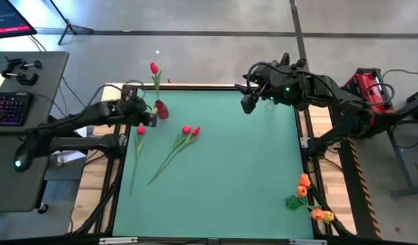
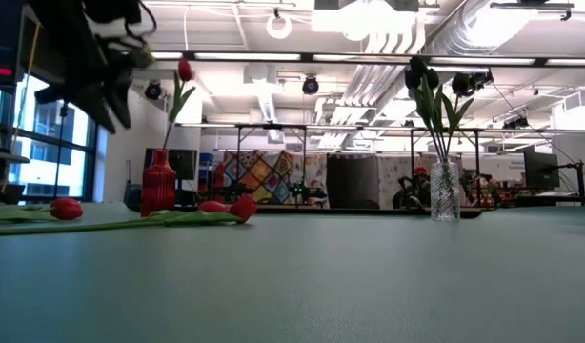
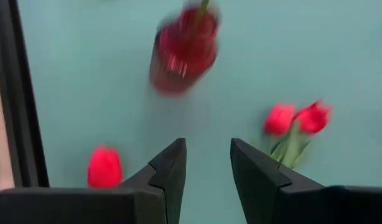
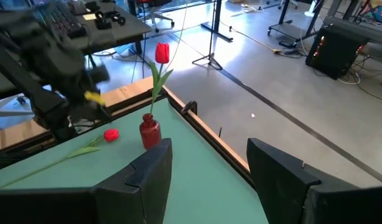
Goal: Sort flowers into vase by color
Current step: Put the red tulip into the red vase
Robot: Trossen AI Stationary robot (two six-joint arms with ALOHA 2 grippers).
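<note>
Flowers part-sorted. One red tulip [image 1: 154, 68] stands in the red vase [image 1: 161, 109] at the far left of the green mat [image 1: 222, 170]; dark tulips [image 2: 429, 81] stand in the clear vase [image 2: 445, 191] at far right. Loose: single red tulip [image 1: 140, 129] at the left edge, pair of red tulips [image 1: 190, 131] just right of it, orange tulips [image 1: 308, 194] at the near right corner.

Left gripper [image 3: 207, 163] hovers beside the red vase, jaws parted, empty. Right gripper [image 4: 209, 171] waits at far right, jaws half open, empty.

Risks: left arm is close to the vase, so a careless swing could topple it. Thin stems may slip from a pinch. Paired stems overlap; grabbing one could drag both.

No legible labels or writing.
</note>
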